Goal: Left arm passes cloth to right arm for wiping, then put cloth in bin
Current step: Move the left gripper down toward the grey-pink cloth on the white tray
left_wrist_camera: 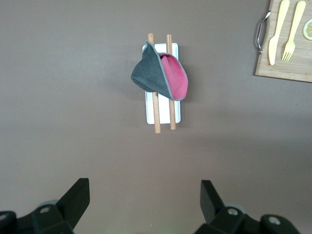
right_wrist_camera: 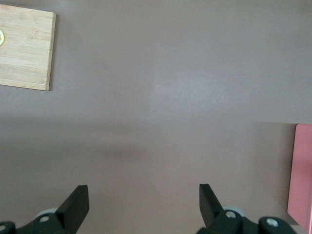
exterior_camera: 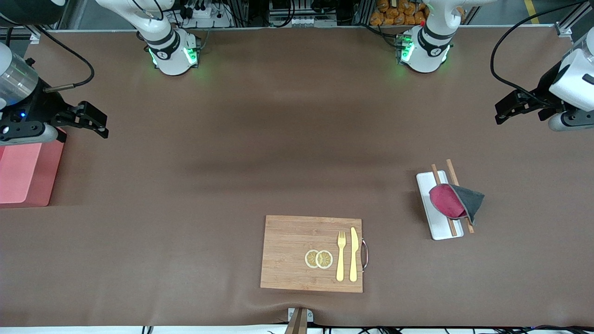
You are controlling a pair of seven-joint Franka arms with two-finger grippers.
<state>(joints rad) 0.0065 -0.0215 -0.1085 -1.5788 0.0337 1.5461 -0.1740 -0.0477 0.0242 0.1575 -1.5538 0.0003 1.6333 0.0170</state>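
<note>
At the right arm's end of the bench, the right gripper (exterior_camera: 100, 123) hangs with its fingers wide and empty over the table just beside the bin (exterior_camera: 25, 174), which stands at that edge. The wooden cutting board (exterior_camera: 312, 253) with fork and knife lies at the front-camera edge. Toward the left arm's end, the cloth (exterior_camera: 455, 200) rests on the white tray (exterior_camera: 429, 204) and across two chopsticks (exterior_camera: 451, 169), and the left gripper (exterior_camera: 508, 107) waits wide and empty above the table near that edge; if it pinches too deep, it may catch a chopstick together with the cloth, or drag the tray.
</note>
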